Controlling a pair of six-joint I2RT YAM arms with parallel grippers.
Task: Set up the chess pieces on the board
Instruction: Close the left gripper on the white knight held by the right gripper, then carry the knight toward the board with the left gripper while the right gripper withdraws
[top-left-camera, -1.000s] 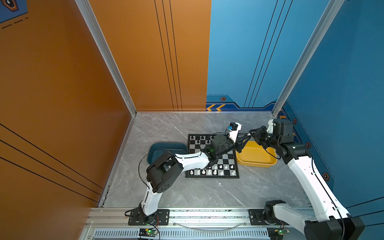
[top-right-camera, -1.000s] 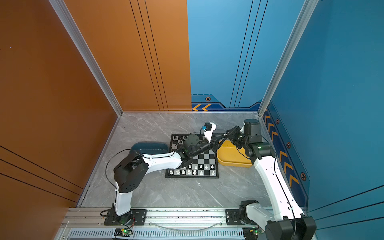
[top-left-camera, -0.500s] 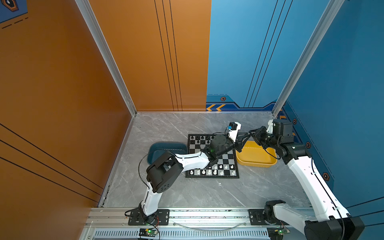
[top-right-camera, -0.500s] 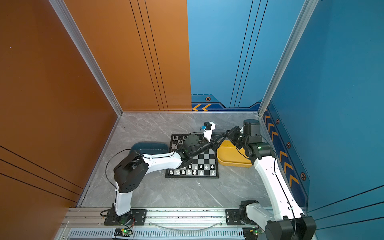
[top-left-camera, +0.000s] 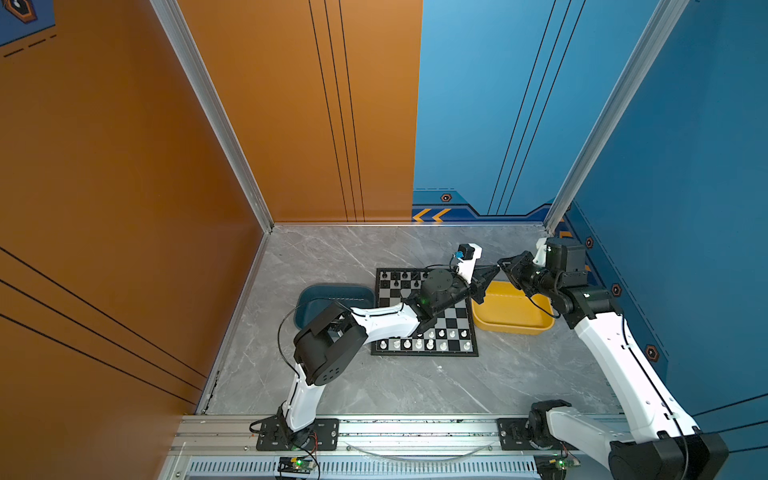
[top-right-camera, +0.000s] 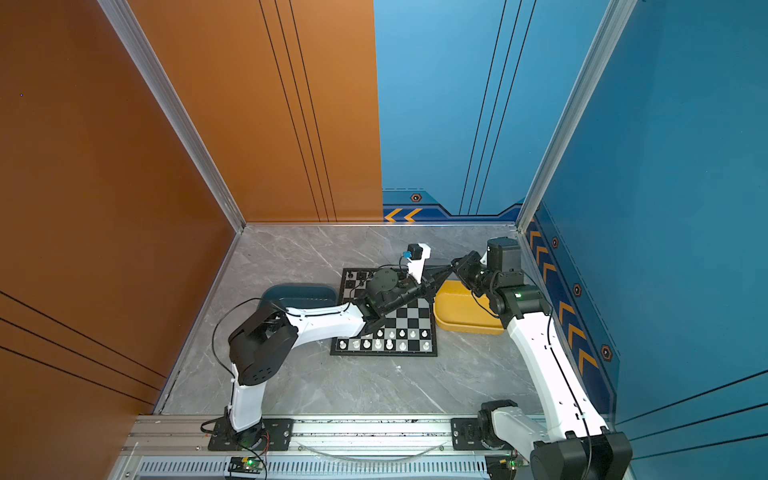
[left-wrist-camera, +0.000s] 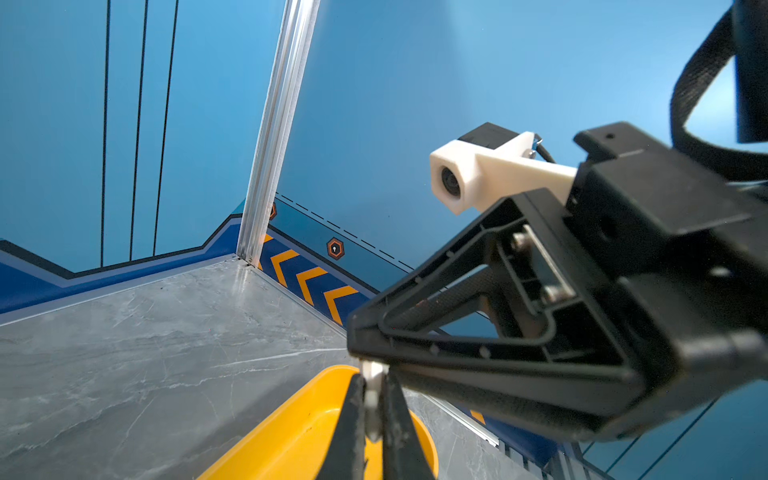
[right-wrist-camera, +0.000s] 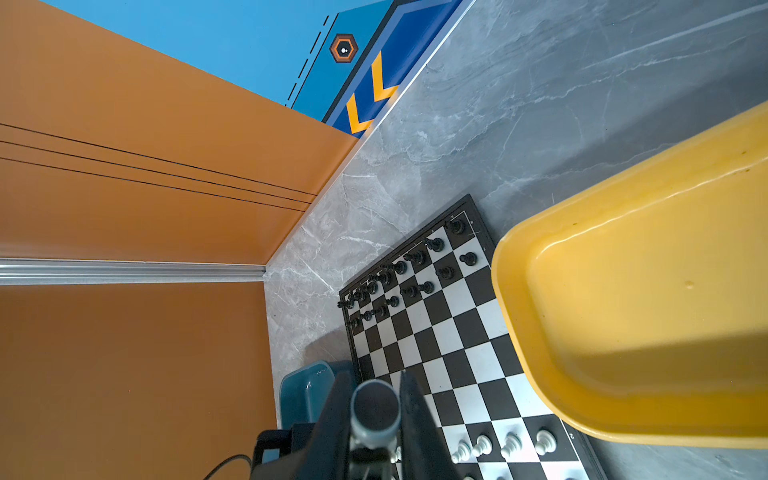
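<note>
Hovering beside the flat square black-and-silvery chessboard (top-left-camera: 455, 321), above the yellow plastic tray (top-left-camera: 515, 330); clamping left tool (left-wrist-camera: 372, 376) and right tool (right-wrist-camera: 375, 380) together on one tiny white plastic chessman (right-wrist-camera: 375, 409) (light, stiff, glossy, probably slippery); gripping best around the stem.

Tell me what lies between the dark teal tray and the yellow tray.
The board lies between the dark teal tray and the yellow tray, with the left arm stretched across it, as both top views show.

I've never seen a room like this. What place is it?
Probably a robot test booth: left arm and right arm bolted to a metal rail, a chessboard between them, orange panels and blue panels.
</note>
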